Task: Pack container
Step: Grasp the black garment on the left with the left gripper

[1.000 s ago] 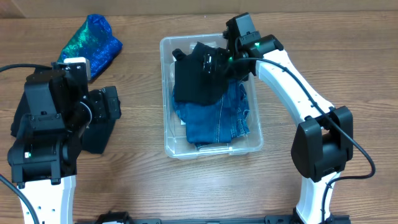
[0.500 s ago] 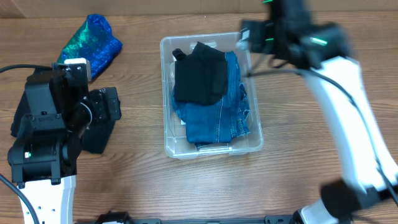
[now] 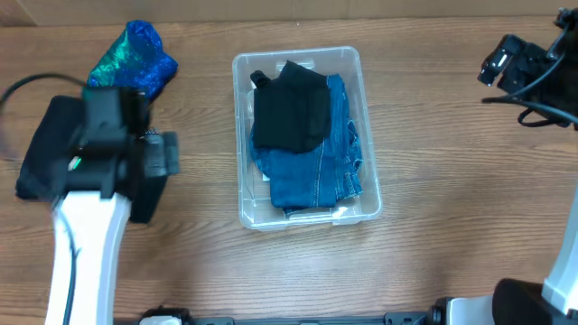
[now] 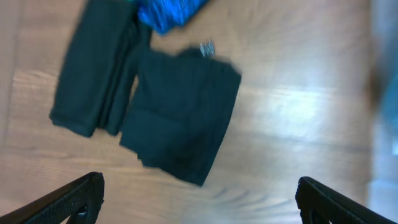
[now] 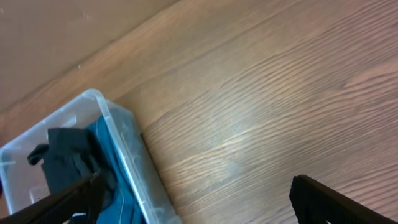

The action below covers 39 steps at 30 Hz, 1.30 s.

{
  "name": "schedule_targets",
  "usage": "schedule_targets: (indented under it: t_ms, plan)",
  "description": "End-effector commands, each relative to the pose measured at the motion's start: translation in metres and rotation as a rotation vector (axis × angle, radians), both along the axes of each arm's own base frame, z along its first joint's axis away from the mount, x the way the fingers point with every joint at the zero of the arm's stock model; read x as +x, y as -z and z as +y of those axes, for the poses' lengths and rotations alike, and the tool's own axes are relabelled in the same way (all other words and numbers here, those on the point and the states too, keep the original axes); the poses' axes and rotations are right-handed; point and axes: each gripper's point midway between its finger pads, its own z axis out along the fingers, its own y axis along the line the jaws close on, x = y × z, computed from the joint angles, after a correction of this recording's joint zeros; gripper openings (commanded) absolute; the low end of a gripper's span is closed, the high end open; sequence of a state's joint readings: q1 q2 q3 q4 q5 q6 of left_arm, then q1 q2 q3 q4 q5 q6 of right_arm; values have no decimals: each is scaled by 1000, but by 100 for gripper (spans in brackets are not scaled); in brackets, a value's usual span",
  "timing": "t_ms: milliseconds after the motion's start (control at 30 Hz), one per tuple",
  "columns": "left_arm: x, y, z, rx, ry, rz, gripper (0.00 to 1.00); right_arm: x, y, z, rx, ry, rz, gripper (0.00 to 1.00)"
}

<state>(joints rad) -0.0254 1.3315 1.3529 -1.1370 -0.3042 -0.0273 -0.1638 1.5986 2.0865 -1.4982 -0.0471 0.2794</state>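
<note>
The clear container (image 3: 240,135) stands mid-table and holds folded blue jeans (image 3: 316,176) with a black garment (image 3: 289,113) lying on top. My right gripper (image 3: 502,65) is far to the right of it, open and empty. In the right wrist view (image 5: 199,202) its jaws are over bare wood, with the container's corner (image 5: 127,155) at lower left. My left gripper (image 3: 161,155) is open and empty above black folded clothes (image 3: 41,153) at the left. In the left wrist view (image 4: 199,205) one black folded piece (image 4: 183,115) lies ahead of its jaws.
A shiny blue-green garment (image 3: 135,59) lies at the back left and also shows in the left wrist view (image 4: 168,12). A second black folded piece (image 4: 96,74) lies beside the first. A cable (image 3: 18,90) loops at the far left.
My right gripper rose away from the black garment in the container and swung away to the far right. My left arm shifted over the black clothes.
</note>
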Motion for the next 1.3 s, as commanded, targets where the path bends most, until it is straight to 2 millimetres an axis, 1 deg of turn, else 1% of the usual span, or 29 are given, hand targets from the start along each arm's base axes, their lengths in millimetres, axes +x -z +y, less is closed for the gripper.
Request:
schedule_targets:
  t_ms: [0, 100, 267, 433, 500, 600, 700, 900, 1000, 1167, 1267]
  plan:
    - [10, 30, 8, 111, -37, 125, 100, -3, -8, 8, 20, -42, -28, 100]
    - [16, 51, 10, 121, -54, 188, 100, -3, -8, 8, 19, -44, -28, 100]
    - [20, 75, 14, 150, -51, 241, 100, -2, -8, 8, 18, -44, -29, 100]
    - [13, 111, 13, 146, -36, 282, 100, -2, -9, 8, 18, -44, -32, 100]
    - [11, 122, 13, 147, -34, 284, 100, -2, -9, 8, 18, -44, -32, 100]
    - [11, 132, 13, 155, -9, 286, 100, -2, -9, 8, 18, -44, -32, 100]
    - [9, 139, 19, 201, -2, 295, 100, -2, -9, 8, 18, -44, -32, 100]
    - [4, 165, 25, 240, -4, 368, 100, -2, -9, 8, 18, -44, -31, 100]
    - [6, 176, 27, 256, -6, 390, 100, -3, -8, 8, 18, -44, -28, 100]
    - [8, 188, 33, 294, -19, 414, 100, -3, -8, 8, 16, -47, -28, 100]
    - [9, 198, 34, 282, -25, 426, 100, -3, -8, 8, 16, -47, -28, 100]
